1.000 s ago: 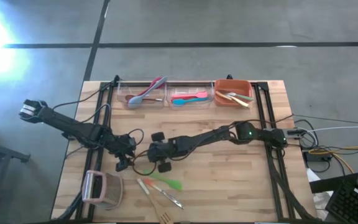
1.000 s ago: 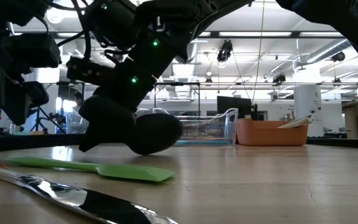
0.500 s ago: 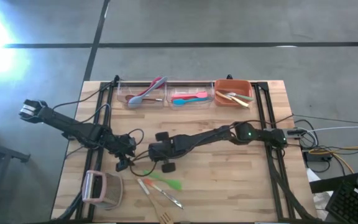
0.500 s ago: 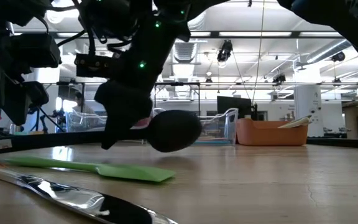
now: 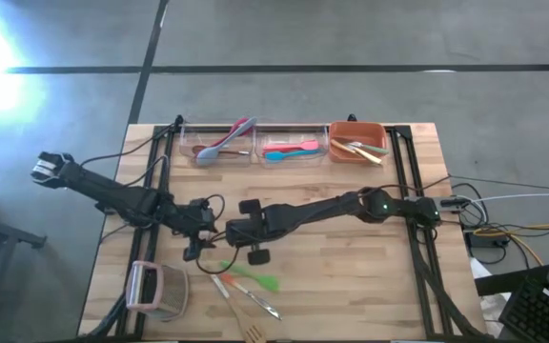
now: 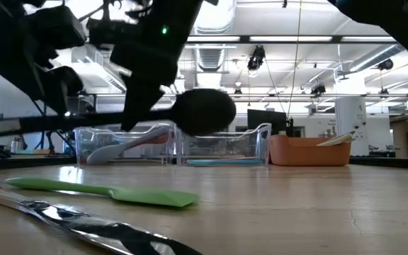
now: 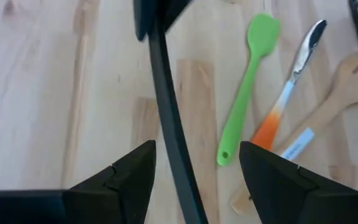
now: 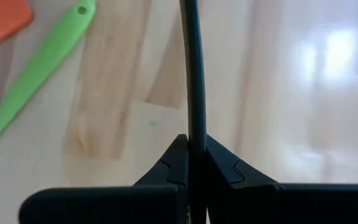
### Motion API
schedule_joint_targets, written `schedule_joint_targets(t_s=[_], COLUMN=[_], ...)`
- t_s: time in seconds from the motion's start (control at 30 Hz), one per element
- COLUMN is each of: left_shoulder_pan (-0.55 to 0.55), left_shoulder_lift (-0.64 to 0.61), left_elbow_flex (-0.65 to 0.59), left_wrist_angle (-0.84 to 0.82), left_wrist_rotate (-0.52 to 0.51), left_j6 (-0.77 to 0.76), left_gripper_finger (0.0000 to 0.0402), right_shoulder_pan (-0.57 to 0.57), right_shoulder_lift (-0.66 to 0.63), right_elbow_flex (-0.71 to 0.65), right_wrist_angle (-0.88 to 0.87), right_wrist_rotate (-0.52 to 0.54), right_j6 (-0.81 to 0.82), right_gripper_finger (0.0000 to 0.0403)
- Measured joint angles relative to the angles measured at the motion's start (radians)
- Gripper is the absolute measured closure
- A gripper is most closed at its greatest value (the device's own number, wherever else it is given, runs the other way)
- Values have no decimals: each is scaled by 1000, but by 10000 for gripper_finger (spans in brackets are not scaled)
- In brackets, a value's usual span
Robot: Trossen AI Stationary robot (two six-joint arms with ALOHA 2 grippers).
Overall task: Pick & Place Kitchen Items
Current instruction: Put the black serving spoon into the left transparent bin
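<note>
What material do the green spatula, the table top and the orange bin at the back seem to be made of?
Green spatula: probably silicone or soft plastic, matte, one even colour, with a hang hole in the handle end. Table top: wood, lightly glossy, made of joined light strips with visible grain. Orange bin: likely plastic, opaque, smooth, with thin walls; I cannot be certain from its look alone.

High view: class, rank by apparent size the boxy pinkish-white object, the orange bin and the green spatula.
1. Boxy pinkish-white object and orange bin: look alike, no ranking.
2. Green spatula: smallest.
</note>
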State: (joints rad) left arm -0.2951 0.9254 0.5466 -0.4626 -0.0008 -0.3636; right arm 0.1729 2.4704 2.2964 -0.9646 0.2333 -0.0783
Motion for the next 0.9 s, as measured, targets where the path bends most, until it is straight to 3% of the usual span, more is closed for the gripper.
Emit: schedule_joint_targets(t_s=[0.57,0.7,0.9], left_shoulder_pan=[70,71,72], left_shoulder_lift=[317,358,365], left_elbow_flex=[203,230,238], left_wrist_angle=[-1,-9,-9], left_wrist_rotate=[-125,-128,-109], left_j6=[127,120,87], left_gripper_finger=[181,236,376], right_shoulder_pan=[44,46,49], right_shoulder_lift=[-57,-58,-59], right_elbow_flex=[37,37,37], right_wrist_angle=[-96,-134,-145], right_wrist_rotate=[69,74,109], right_j6=[31,55,48], right_gripper_finger=[392,392,392])
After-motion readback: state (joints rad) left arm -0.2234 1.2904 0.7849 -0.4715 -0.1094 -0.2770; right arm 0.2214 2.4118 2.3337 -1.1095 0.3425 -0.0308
